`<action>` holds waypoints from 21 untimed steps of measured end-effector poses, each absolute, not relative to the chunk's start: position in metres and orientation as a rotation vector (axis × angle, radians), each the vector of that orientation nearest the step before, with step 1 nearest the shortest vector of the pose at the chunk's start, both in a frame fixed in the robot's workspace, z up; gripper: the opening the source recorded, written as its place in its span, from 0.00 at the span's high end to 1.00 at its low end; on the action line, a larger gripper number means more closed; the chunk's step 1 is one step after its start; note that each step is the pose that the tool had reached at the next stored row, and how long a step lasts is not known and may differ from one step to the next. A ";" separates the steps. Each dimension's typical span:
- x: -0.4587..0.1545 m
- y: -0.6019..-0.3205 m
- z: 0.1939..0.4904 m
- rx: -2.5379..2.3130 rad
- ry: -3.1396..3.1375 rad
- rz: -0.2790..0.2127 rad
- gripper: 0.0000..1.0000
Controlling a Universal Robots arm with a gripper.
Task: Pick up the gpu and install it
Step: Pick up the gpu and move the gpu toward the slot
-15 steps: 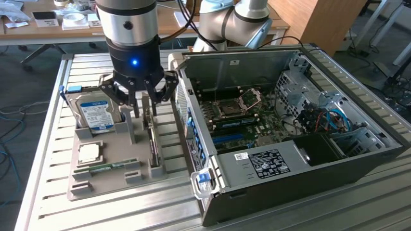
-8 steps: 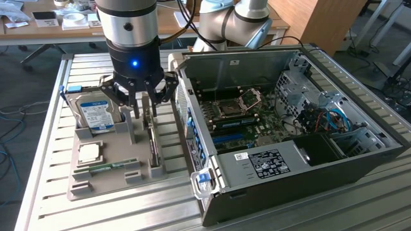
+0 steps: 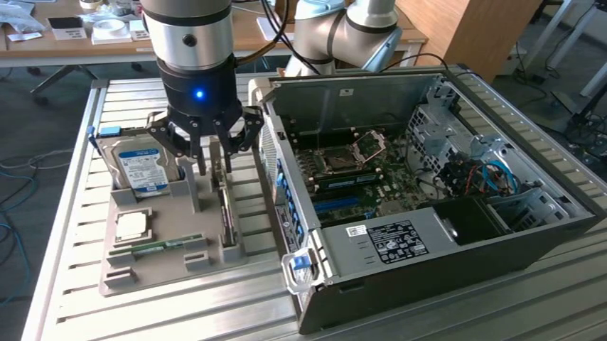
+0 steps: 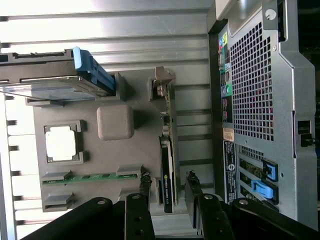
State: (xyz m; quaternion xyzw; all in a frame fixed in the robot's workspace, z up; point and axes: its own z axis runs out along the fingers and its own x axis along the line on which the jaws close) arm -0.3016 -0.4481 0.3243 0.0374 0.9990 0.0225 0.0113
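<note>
The claw [image 3: 215, 152], part open and empty, straddles the gpu [image 4: 167, 167] standing on edge in the grey tray [image 3: 156, 266]; an off-centre squeeze could tilt the thin card or jam it in its slot.

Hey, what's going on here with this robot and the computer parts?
A robot arm's tool hangs open just above the gpu, which stands on edge in a grey parts tray. Its fingers line up on either side of the card but have not closed on it. The open computer case waits beside the tray.
</note>
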 end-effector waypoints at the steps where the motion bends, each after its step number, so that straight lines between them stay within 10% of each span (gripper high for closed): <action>1: -0.302 -0.448 0.324 0.117 3.116 0.070 0.59; 21: -0.302 -0.448 0.315 0.117 3.116 0.070 0.59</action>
